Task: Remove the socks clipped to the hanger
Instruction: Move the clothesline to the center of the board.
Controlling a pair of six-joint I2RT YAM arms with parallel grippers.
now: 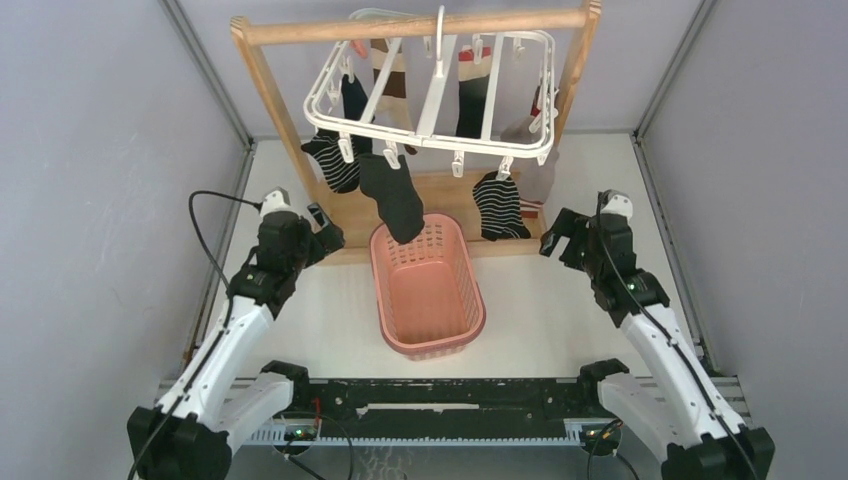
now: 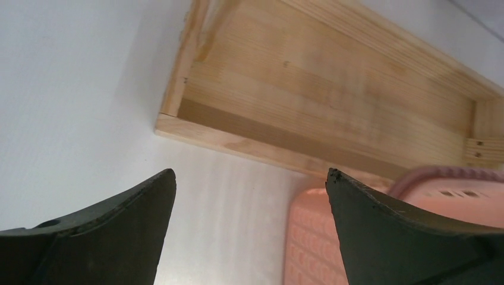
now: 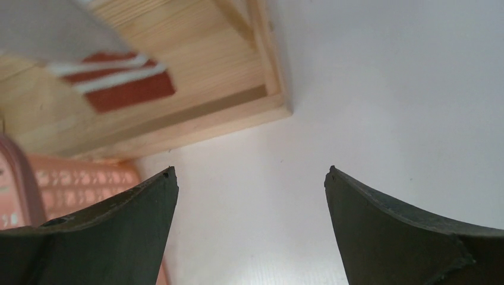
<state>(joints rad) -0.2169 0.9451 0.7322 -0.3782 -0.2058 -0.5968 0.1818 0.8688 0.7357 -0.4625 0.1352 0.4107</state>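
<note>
The hanger [image 1: 432, 105] is hung by its hook from the top bar of the wooden rack [image 1: 420, 27], at the far side of the table [image 1: 545, 320]. The socks are still clipped to it. A black sock [image 1: 392, 198] is hung from the near rail, and its toe is seen at the far rim of the basket [image 1: 474, 290], though whether it dips inside cannot be told. A striped sock [image 1: 333, 160] is clipped at the near-left corner and another striped one [image 1: 499, 206] towards the near right, with a grey sock [image 1: 541, 178] beside it. A banded sock [image 1: 393, 76] is clipped further back.

The basket is stood just in front of the rack's base, between the two arms, and its floor is seen in part.

The left gripper [image 1: 326, 229] [image 2: 249, 178] is held with its fingers spread wide over the table, near the rack's left foot, and nothing is gripped. The right gripper [image 1: 556, 232] [image 3: 249, 175] is likewise spread wide, with nothing between its fingers, by the rack's right foot.
</note>
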